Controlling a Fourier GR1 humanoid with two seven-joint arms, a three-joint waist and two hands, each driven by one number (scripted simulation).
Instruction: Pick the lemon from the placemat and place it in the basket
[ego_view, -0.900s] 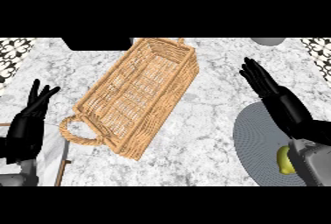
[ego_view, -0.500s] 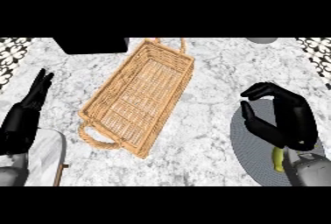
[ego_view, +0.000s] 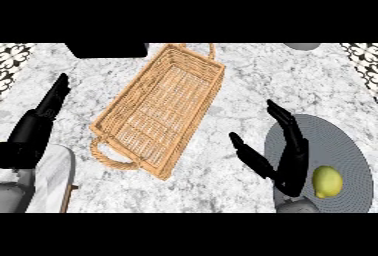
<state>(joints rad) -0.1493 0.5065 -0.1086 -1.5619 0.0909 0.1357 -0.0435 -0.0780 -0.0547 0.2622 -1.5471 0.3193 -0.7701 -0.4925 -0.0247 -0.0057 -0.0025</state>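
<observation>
A yellow lemon (ego_view: 327, 181) lies on the round grey placemat (ego_view: 339, 145) at the lower right. My right hand (ego_view: 289, 160) stands open just left of the lemon, fingers straight and thumb spread toward the left, a small gap between palm and fruit. The long wicker basket (ego_view: 159, 107) with handles at both ends sits tilted in the middle of the marble counter, nothing inside it. My left hand (ego_view: 35, 127) rests open at the left edge, fingers pointing up and away.
A black block (ego_view: 107, 49) lies at the top behind the basket. A grey round object (ego_view: 301, 46) shows at the top right edge. Patterned tiles (ego_view: 15, 60) border both upper corners.
My right hand has dropped back toward me and opened beside the lemon, which now shows in full. The view has barely shifted, so the basket appears in about the same place.
</observation>
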